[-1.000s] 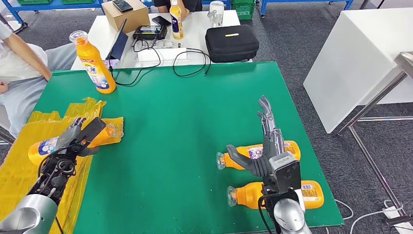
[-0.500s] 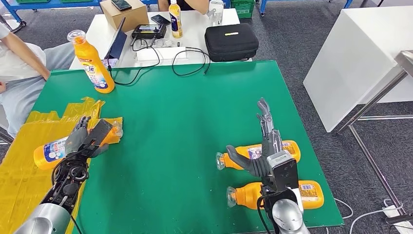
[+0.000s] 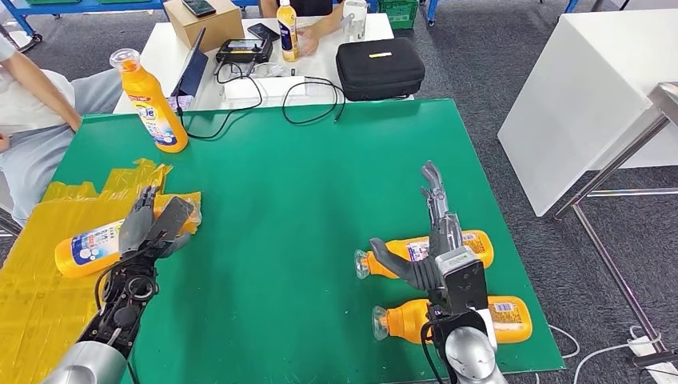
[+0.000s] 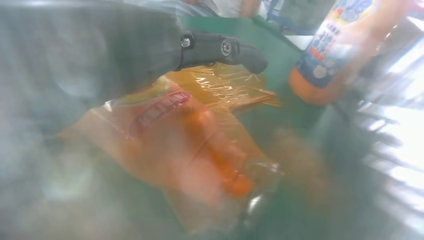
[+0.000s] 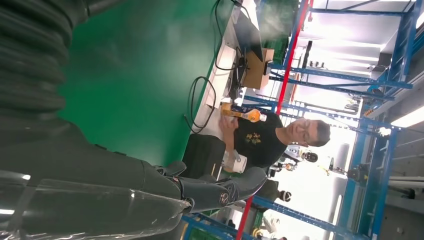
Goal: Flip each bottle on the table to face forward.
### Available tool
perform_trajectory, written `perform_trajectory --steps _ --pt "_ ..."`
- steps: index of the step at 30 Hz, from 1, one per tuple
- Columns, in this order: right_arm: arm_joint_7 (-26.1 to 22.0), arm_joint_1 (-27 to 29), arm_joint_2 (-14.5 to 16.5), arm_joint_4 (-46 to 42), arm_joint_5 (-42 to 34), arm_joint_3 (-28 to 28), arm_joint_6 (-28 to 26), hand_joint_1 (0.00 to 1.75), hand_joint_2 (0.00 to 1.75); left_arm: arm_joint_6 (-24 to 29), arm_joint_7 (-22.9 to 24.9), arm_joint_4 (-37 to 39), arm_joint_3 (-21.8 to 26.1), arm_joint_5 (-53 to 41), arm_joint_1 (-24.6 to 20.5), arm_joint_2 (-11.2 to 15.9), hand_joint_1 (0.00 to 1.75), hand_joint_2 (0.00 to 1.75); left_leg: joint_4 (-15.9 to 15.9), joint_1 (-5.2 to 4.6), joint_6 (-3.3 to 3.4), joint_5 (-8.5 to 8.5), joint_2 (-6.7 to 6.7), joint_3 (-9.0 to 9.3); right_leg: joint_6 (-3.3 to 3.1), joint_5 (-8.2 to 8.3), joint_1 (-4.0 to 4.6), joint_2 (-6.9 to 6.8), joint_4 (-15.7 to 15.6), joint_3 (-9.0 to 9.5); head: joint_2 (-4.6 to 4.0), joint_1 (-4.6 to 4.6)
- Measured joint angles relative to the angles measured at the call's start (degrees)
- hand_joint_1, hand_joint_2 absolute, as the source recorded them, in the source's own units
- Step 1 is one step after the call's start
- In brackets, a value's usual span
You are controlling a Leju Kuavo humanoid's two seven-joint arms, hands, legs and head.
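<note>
Landmark: green table [image 3: 320, 200], matte felt-like top, wide open centre. Left hand [image 3: 152, 224] spread over lying orange bottle [image 3: 92, 246] on crinkled yellow plastic sheet [image 3: 48, 240], left edge. Right hand [image 3: 436, 232] spread above glossy bottle [image 3: 472, 244] near right edge. Upright bottle [image 3: 152, 104] at far-left corner.

lab/workshop | blue steel racks [image 5: 380, 85] | cabled white desk [image 3: 264, 56]

Two silver, rounded metal forearm shells at the lower frame edge. Black looped cables along the left wrist section [image 3: 120, 300]. Dark grey boxy camera module [image 3: 465, 280] on the right wrist. Grey multi-fingered left hand [image 3: 152, 224]; grey right hand [image 3: 432, 240] with thick thumb and slimmer, lighter segmented fingers. Bright round screw heads [image 4: 205, 45] on a dark finger. Grey ribbed wrist cover [image 5: 30, 55].
</note>
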Motion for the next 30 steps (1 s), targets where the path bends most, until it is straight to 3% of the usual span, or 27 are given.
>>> perform_trajectory --steps 9,17,21,24,27,30 --pt "0.16 0.0 0.14 0.37 0.15 0.0 -0.79 0.0 1.75 8.79 -6.3 -3.28 -0.18 6.81 1.45 -1.89 0.0 1.75 0.0 0.0 0.0 0.0 0.0 -0.04 0.0 0.0 0.0 0.0 0.0 -0.02 0.0 0.0" --pt "0.16 0.0 0.14 0.59 0.17 0.05 -0.85 0.0 1.75 10.18 -8.15 -5.77 -0.14 8.71 2.22 -3.03 0.0 1.75 0.0 0.0 0.0 0.0 -0.01 -0.07 0.0 0.0 0.0 0.0 0.0 -0.05 0.0 -0.01" --pt "-0.35 0.03 0.08 0.62 1.71 0.24 -2.32 0.0 1.75 13.35 -15.29 -10.42 0.2 15.75 4.09 -4.21 0.0 1.75 0.01 0.0 0.0 0.0 0.0 -0.08 0.0 0.0 0.0 0.01 0.0 -0.08 0.0 -0.01" --pt "-1.36 0.03 -0.18 0.6 4.73 0.49 -4.24 0.0 1.75 14.69 -18.57 -18.01 -0.01 20.01 6.59 -5.75 0.0 1.75 0.02 0.0 0.01 -0.01 0.0 -0.12 0.0 0.0 -0.01 0.01 0.0 -0.1 0.0 -0.01" --pt "-1.65 0.02 -1.0 0.43 9.46 0.84 -5.98 0.0 1.75 12.58 -18.46 -27.26 -1.5 24.99 9.53 -7.09 0.0 1.75 0.02 -0.01 0.02 -0.02 0.0 -0.16 0.01 0.0 -0.01 0.0 -0.01 -0.13 0.0 -0.01" --pt "-0.41 0.02 -3.69 -0.05 19.85 1.1 -6.7 0.0 1.75 4.18 -15.81 -35.17 -3.75 33.33 12.26 -7.59 0.0 1.75 0.02 -0.02 0.04 -0.04 -0.01 -0.18 0.01 0.0 -0.03 -0.01 -0.03 -0.14 0.0 -0.01"
